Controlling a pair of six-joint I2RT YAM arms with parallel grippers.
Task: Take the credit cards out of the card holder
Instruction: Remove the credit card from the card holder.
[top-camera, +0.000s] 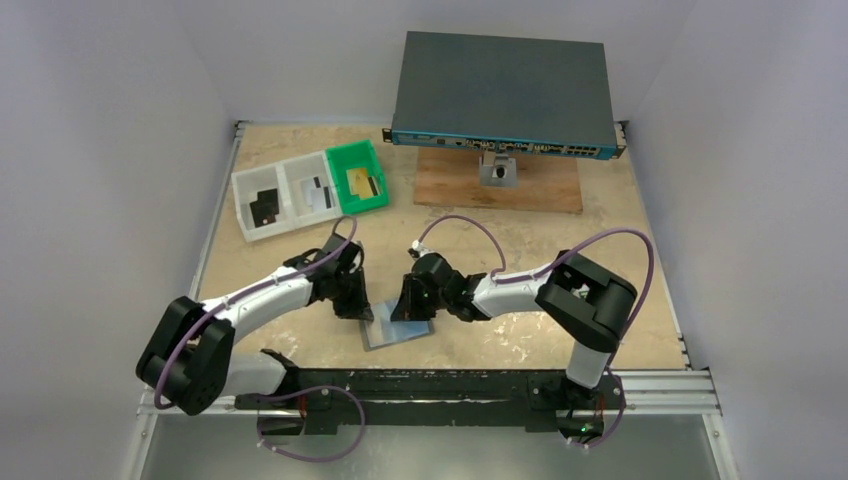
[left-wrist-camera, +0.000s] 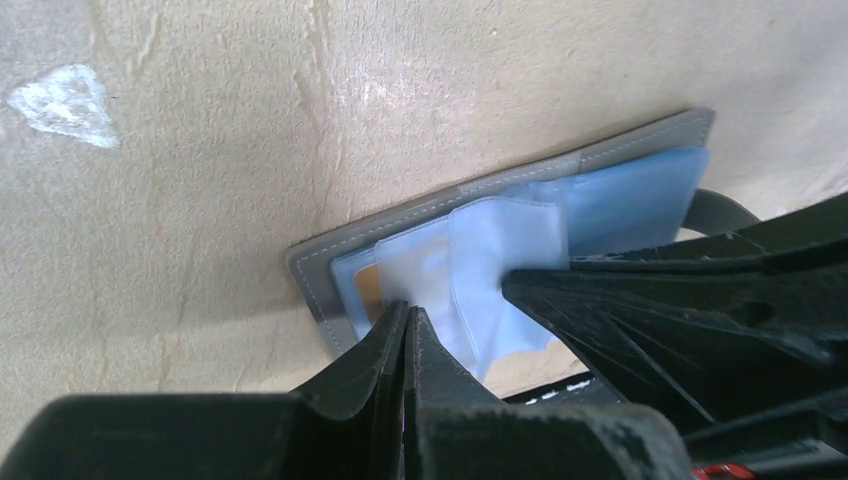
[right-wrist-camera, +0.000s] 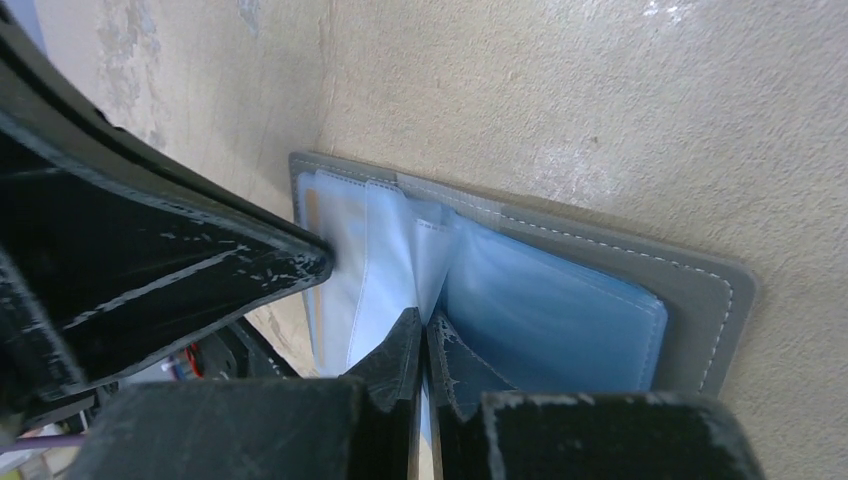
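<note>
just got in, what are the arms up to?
Both arms work on the open card holder lying on the table. The right end effector pinches a clear pocket leaf; the left end effector is closed at a pocket where a tan card shows. The trays hold other cards.

One card holder (top-camera: 400, 333) lies open on the desk (top-camera: 500, 240). Three trays stand there: a white tray (top-camera: 245, 190), a second white tray (top-camera: 300, 180) and one green tray (top-camera: 345, 160). They hold black cards (top-camera: 263, 207), silver-grey cards (top-camera: 318, 193) and gold cards (top-camera: 362, 181), but the number in each cannot be told. There is one ported box (top-camera: 503, 90) and one wooden board (top-camera: 540, 185).
</note>
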